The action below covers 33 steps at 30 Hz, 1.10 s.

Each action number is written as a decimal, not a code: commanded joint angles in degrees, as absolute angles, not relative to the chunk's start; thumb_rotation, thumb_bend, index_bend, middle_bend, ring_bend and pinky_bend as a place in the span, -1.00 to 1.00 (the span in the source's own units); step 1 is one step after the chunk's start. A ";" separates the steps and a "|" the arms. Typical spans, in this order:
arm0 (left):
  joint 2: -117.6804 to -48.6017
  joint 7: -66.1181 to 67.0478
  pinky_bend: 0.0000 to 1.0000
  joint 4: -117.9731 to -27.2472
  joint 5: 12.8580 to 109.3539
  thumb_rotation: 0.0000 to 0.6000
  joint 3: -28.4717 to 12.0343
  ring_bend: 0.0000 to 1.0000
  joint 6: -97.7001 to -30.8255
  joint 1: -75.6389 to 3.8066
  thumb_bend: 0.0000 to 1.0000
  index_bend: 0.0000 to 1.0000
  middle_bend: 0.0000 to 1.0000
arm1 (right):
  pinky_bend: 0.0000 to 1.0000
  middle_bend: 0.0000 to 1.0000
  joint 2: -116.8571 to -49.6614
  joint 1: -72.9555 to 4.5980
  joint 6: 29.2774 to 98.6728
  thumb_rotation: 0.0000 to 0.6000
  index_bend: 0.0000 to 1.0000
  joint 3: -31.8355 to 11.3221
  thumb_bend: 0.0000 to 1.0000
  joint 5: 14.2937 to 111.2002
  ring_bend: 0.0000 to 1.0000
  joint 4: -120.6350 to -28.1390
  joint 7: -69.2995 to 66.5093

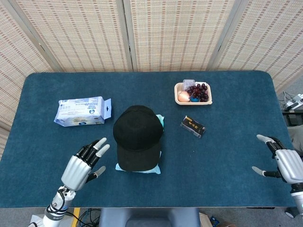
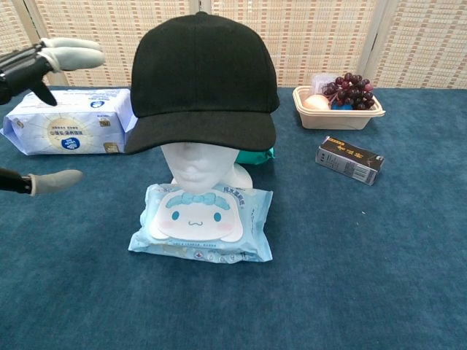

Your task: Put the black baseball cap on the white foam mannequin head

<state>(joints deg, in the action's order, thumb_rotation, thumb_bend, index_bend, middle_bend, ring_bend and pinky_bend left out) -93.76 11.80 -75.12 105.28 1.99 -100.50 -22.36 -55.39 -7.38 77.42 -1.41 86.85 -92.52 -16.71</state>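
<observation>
The black baseball cap [image 2: 203, 76] sits on the white foam mannequin head [image 2: 197, 164], brim facing the chest camera; from above the cap [image 1: 138, 136] hides the head. My left hand [image 1: 83, 164] hovers open to the left of the cap, fingers spread, touching nothing; only its fingertips [image 2: 69, 55] show at the left edge of the chest view. My right hand [image 1: 283, 163] hovers open at the table's far right edge, holding nothing.
A blue cartoon wipes pack [image 2: 202, 222] lies under the mannequin head. A larger wipes pack [image 1: 80, 111] lies at the left. A tray of grapes and fruit [image 1: 193, 93] and a small dark box [image 1: 192, 126] sit to the right.
</observation>
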 commanded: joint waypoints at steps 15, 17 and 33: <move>-81.48 14.57 -0.37 -86.08 95.18 1.00 1.70 -0.77 -97.51 -13.99 -0.73 -0.87 -0.93 | -0.03 -0.56 -56.01 -7.75 76.55 1.00 -0.68 -1.29 -1.00 86.37 -0.72 -93.40 -13.82; -79.32 16.24 -0.38 -89.41 92.29 1.00 1.53 -0.78 -95.66 -13.15 -0.73 -0.82 -0.95 | -0.03 -0.56 -56.06 -7.82 76.41 1.00 -0.68 -1.27 -1.00 86.37 -0.72 -93.49 -13.55; -71.21 18.68 -0.38 -100.67 86.13 1.00 0.08 -0.74 -95.80 -7.45 -0.73 -0.57 -0.87 | -0.03 -0.56 -56.72 -8.30 75.45 1.00 -0.68 -1.09 -1.00 86.02 -0.72 -94.35 -10.37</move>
